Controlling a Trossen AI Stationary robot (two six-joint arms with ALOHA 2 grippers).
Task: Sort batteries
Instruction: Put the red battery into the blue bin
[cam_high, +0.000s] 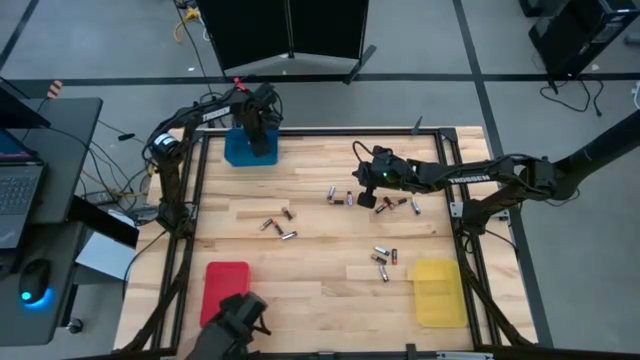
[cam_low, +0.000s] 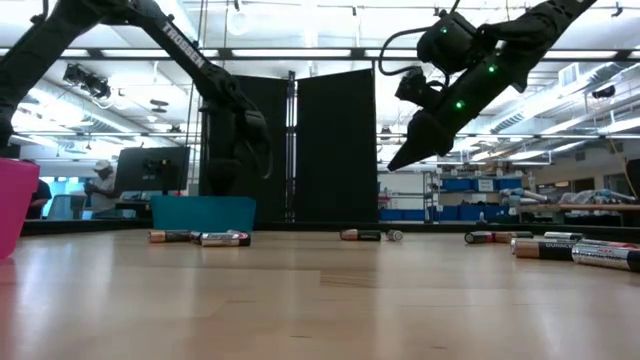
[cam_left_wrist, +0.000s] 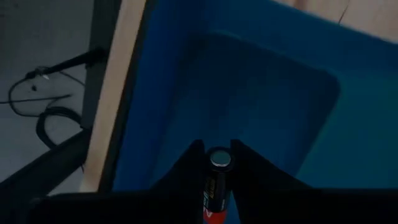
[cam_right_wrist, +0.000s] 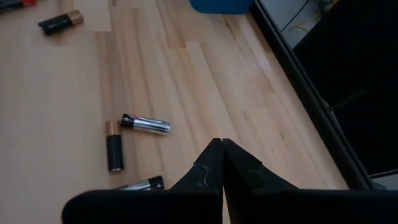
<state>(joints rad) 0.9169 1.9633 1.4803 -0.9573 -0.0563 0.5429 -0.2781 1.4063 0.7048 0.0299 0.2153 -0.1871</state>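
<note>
The left gripper (cam_high: 258, 128) hangs over the blue tray (cam_high: 236, 152) at the table's far left, its fingers (cam_left_wrist: 186, 163) clamped on a battery (cam_left_wrist: 217, 180) that points down into the tray; the cell's silver end cap shows between the tips in the left wrist view. The right gripper (cam_high: 368, 198) is above the middle of the table (cam_high: 320, 270), raised clear of the wood, with its fingers (cam_right_wrist: 211, 165) pressed together and nothing between them. Just beside it lie loose batteries (cam_high: 340, 195), and more sit to its right near the arm. In the right wrist view three cells (cam_right_wrist: 145, 124) lie close together on the wood below the tips, one silvery, one black with a copper end. Another small group (cam_high: 277, 226) lies left of centre, and a further cluster (cam_high: 384, 262) rests near the yellow tray (cam_high: 438, 292) at the near right. A red tray (cam_high: 226, 288) sits at the near left.
</note>
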